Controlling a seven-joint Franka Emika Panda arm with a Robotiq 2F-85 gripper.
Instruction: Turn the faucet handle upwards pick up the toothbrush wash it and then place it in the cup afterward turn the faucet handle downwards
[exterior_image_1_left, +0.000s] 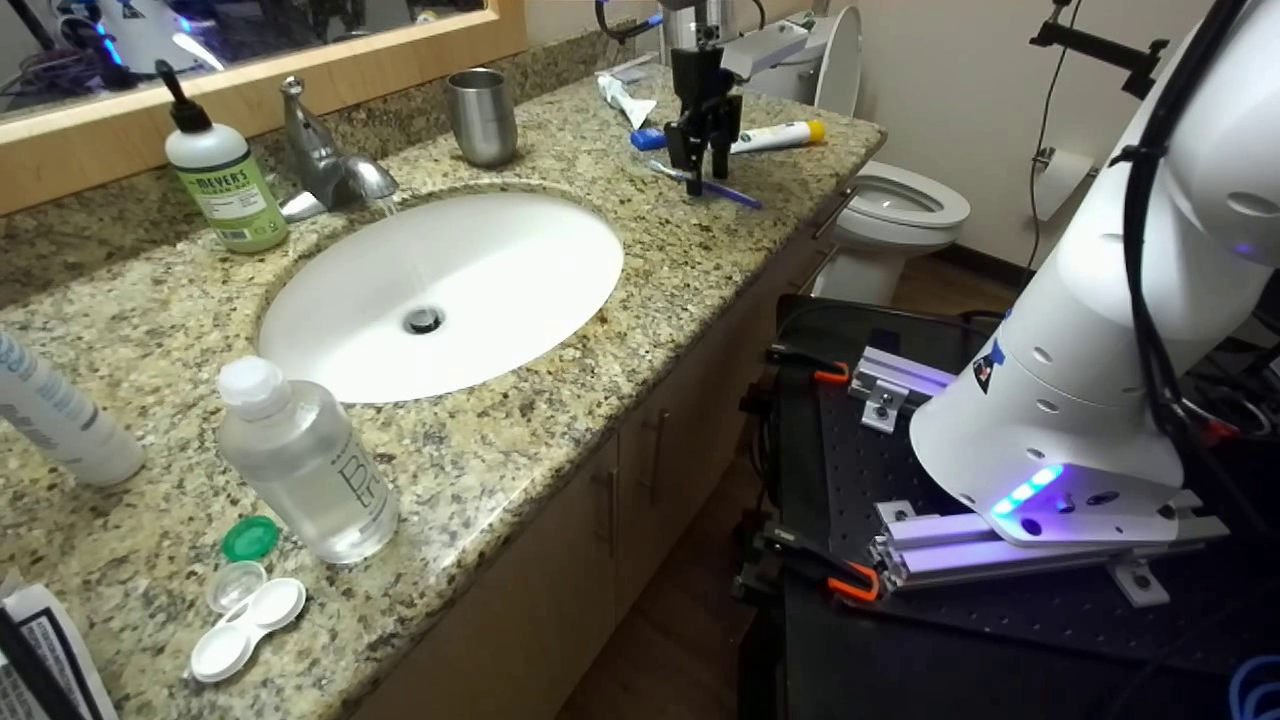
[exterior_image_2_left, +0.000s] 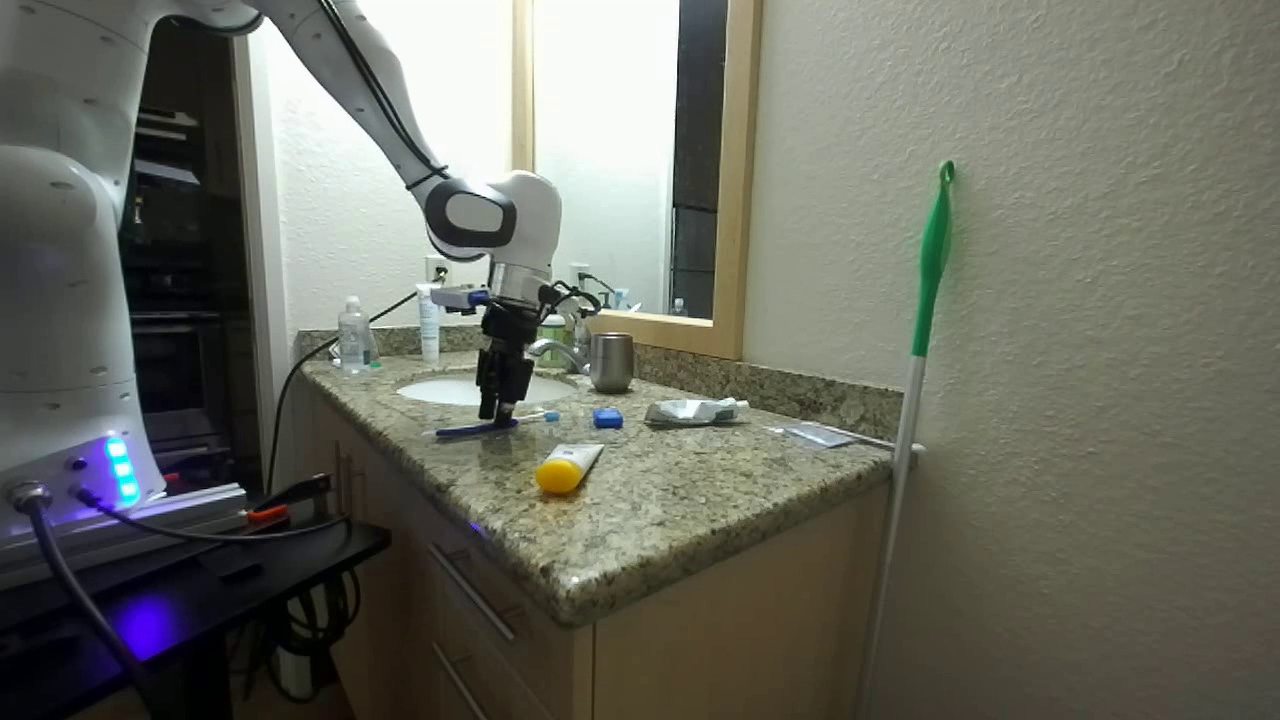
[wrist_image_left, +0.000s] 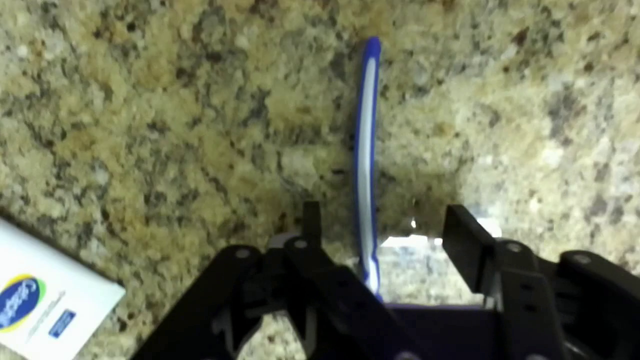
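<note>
A slender blue-and-white plastic toothbrush (wrist_image_left: 366, 165) lies on the mottled tan stone countertop (wrist_image_left: 200, 125) between the parted fingers of the black jointed gripper (wrist_image_left: 382, 225), nearer one of them, its long axis roughly square to their closing line

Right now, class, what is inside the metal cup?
Only the upper inner wall of the cup shows; nothing sticks out. Its near side hides the bottom.
</note>
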